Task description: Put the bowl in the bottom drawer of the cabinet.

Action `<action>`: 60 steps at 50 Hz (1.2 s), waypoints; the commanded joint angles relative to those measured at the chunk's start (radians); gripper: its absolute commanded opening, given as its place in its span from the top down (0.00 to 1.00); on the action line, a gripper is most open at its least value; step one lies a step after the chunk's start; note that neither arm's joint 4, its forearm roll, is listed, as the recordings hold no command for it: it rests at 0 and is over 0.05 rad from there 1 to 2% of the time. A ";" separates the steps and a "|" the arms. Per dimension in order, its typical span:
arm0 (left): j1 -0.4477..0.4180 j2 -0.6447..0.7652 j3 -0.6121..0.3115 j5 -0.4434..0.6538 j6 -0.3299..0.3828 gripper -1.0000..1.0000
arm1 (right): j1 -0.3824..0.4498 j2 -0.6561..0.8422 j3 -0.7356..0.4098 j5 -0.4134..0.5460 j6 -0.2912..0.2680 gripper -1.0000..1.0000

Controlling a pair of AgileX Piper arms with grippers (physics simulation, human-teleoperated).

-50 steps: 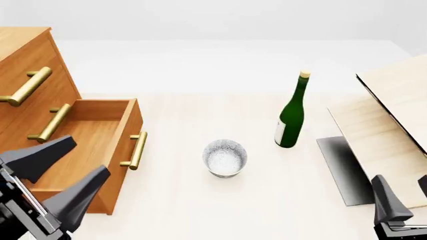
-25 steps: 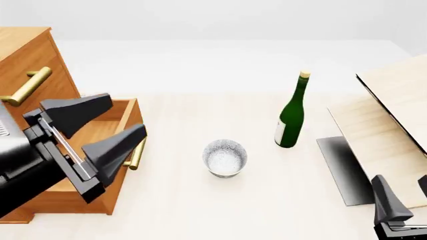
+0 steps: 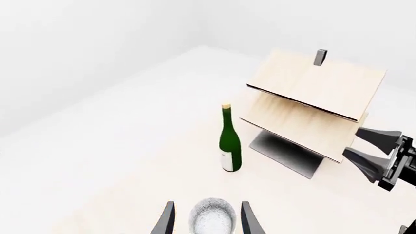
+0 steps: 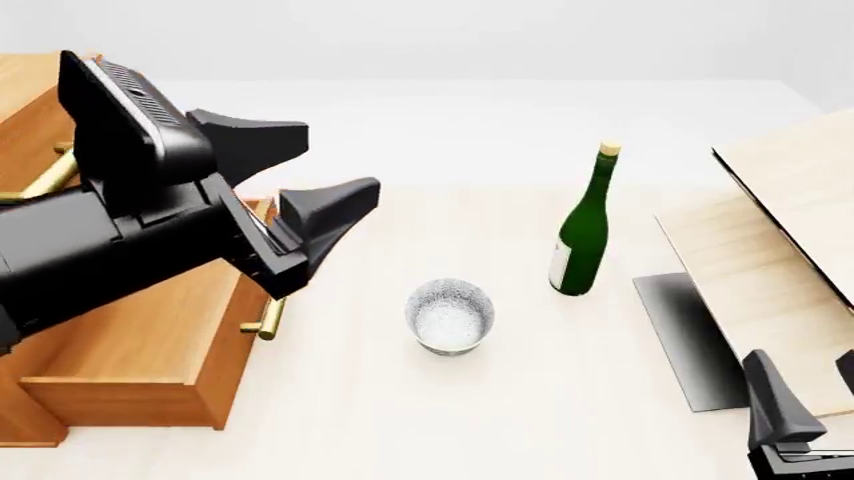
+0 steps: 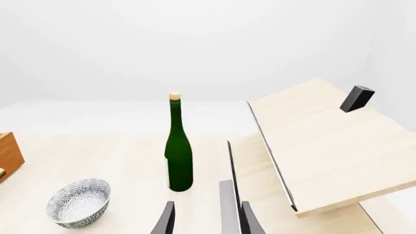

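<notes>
Fingers of the left gripper [image 4: 314,170] are spread wide, empty, above the table between the cabinet [image 4: 34,110] and the bowl [image 4: 450,315]. The bowl stands upright on the table [image 4: 400,420], near the green bottle [image 4: 583,225]. The bottom drawer [image 4: 127,365] is pulled out. The right gripper [image 5: 204,217] shows parted fingers, holding nothing.

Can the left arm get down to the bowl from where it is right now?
Probably yes. The left gripper is open, up and to the left of the bowl. In the left wrist view the bowl sits between its fingers, with bare table around it. The green bottle stands well off to the right.
</notes>
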 commanded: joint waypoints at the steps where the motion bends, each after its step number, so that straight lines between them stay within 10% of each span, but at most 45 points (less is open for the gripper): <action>1: -0.020 0.119 -0.133 0.110 0.008 0.00 | 0.000 0.000 0.000 0.000 0.000 0.00; 60: -0.085 0.556 -0.369 0.275 -0.070 0.00 | 0.000 0.000 0.000 0.000 0.000 0.00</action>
